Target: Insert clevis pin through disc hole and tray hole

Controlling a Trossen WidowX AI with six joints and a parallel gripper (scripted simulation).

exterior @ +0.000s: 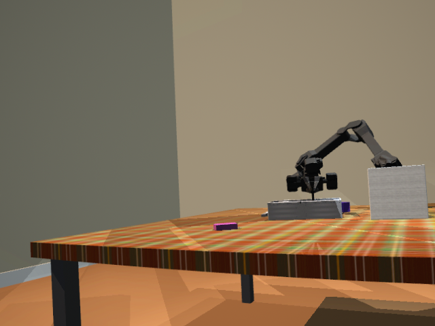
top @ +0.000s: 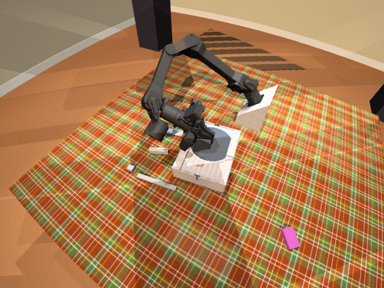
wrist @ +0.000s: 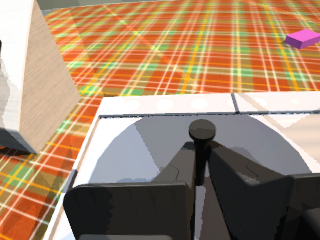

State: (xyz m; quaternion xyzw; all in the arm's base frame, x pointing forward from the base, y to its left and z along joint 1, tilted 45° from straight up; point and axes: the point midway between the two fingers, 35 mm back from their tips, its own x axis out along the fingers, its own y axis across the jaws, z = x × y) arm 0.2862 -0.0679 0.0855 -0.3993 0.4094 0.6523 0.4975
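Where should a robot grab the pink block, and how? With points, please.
Probably by its two long sides, around the middle, coming straight down from above. The pink block (top: 290,237) (exterior: 225,226) (wrist: 302,38) lies flat, longer than it is wide, and nothing stands close beside it.

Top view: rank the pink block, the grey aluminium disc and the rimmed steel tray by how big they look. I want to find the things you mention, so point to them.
1. Rimmed steel tray (top: 198,179) (exterior: 291,211)
2. Grey aluminium disc (top: 221,152) (wrist: 120,155)
3. Pink block (top: 290,237) (exterior: 225,226) (wrist: 303,38)

My black two-fingered gripper (top: 212,137) (exterior: 312,191) (wrist: 199,148) is clamped nearly shut, my dark-grey jointed arm (top: 216,63) (exterior: 332,142) (wrist: 135,210) arching from two o'clock in the top view.
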